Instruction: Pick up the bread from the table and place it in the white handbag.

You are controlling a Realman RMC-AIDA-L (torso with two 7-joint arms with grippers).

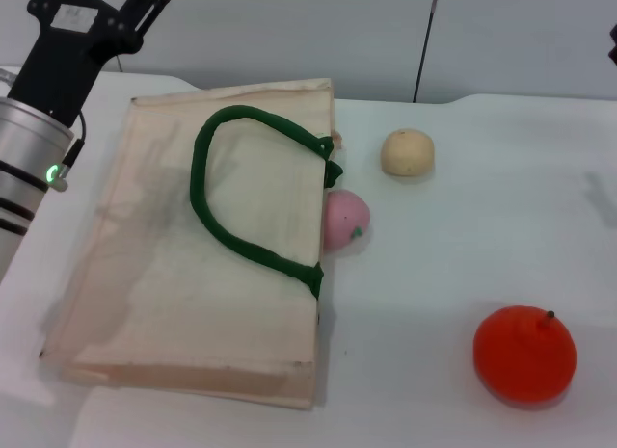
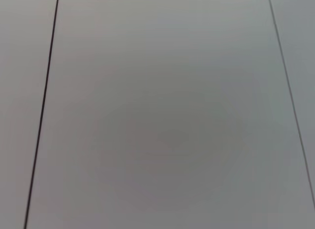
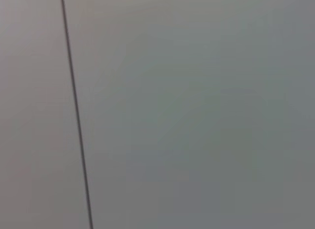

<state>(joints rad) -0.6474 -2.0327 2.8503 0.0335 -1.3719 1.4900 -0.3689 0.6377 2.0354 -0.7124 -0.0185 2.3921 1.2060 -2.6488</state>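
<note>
Head view: the white handbag (image 1: 193,275) lies flat on the white bench (image 1: 463,246), its dark green handle (image 1: 231,193) looped across the fabric; a pink ball (image 1: 345,220) touches the bag's open edge; a round tan bun (image 1: 407,152) sits near, farther back; an orange fruit (image 1: 524,355) rests well apart at the near right; the bread is the tan bun; the left claw (image 1: 96,10) hangs raised above the bag's far left corner, fingers spread and released, grasping nothing. Left wrist view: grey panel with dark seams only. Right wrist view: grey panel with one dark seam; the right claw's state cannot be told.
</note>
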